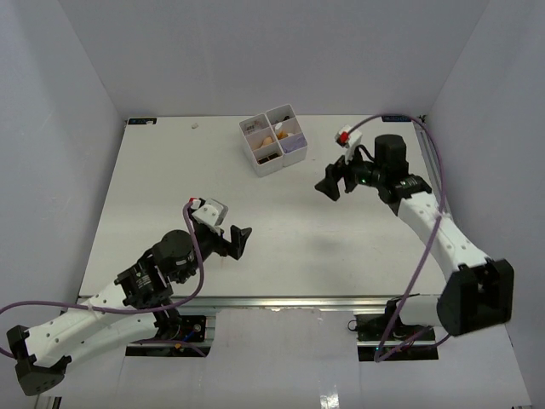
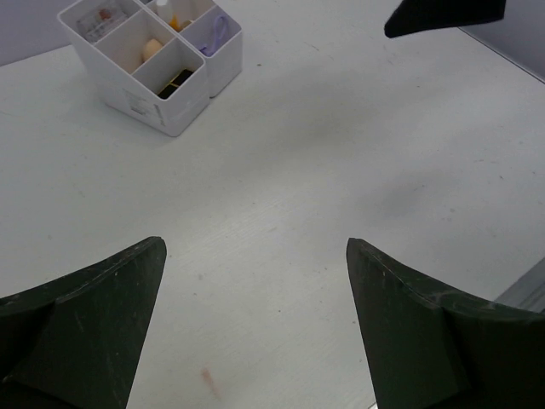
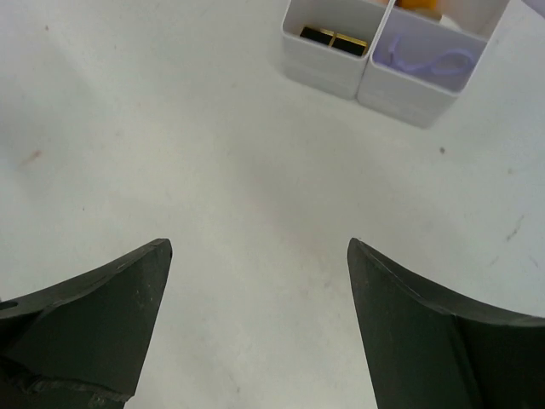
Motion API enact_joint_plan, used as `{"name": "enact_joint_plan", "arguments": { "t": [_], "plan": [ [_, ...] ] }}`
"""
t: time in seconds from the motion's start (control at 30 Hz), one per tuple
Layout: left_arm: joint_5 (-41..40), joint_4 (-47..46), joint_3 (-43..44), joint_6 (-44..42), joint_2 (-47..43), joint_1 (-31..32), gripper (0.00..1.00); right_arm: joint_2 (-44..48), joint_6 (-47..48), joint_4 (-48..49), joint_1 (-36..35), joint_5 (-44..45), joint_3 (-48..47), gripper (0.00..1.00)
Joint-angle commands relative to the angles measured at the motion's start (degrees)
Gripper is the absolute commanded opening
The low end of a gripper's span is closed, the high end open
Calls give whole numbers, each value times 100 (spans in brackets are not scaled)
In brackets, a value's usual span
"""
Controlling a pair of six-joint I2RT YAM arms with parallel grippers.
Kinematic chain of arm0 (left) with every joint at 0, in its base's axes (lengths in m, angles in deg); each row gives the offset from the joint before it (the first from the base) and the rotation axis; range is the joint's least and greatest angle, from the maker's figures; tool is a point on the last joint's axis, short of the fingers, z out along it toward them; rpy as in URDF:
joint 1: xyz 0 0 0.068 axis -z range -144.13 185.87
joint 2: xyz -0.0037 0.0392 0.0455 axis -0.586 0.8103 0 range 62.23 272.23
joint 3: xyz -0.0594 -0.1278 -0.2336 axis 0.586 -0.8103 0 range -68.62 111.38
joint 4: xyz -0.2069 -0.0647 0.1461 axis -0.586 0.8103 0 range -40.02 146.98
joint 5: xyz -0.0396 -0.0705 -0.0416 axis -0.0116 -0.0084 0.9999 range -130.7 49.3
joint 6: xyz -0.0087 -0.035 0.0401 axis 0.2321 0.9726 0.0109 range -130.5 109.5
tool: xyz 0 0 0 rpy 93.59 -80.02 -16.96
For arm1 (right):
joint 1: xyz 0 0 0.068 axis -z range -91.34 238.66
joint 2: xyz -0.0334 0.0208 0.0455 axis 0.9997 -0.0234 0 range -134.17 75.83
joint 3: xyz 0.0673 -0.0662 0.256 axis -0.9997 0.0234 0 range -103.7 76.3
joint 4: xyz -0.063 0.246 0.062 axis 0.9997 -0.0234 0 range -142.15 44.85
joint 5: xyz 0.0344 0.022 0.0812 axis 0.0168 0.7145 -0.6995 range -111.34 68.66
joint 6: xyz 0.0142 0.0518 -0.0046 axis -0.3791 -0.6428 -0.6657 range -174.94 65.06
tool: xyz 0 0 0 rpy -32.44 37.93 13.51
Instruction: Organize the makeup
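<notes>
table (image 1: 170, 187): a white top is seen, with a white box (image 1: 271, 166) set near its far edge.
right arm (image 1: 434, 230): reached in from the near right, its wrist bent toward the box.
left arm (image 1: 94, 315): held raised, on the near-left side of the box and well apart from it.
right claw (image 3: 260, 247): fingers are spread wide with nothing between them; it is held near the box, to its right.
left claw (image 2: 255, 247): fingers are spread wide and nothing is held; it is pointed toward the box from well nearer.
makeup: every piece seen is inside the box.
lilac piece (image 3: 423, 60): looped, lying in the right-hand compartment.
lipsticks (image 3: 333, 39): black and gold, side by side in the nearest compartment.
sponge (image 2: 152, 48): beige and rounded, in the compartment behind the lipsticks.
</notes>
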Motion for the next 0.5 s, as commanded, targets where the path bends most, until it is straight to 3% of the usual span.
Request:
{"name": "enact_joint_plan", "arguments": {
  "t": [0.0,0.2,0.47],
  "plan": [
    [936,-218,172,461,443,-77,98,1637,421,-1012,179,670,970,90],
    [1971,-94,567,1058,1273,-257,98,2915,-118,-1079,195,1802,2137,90],
    [1987,-65,302,910,1495,-658,98,3511,-628,-480,380,2348,2880,90]
  ]
}}
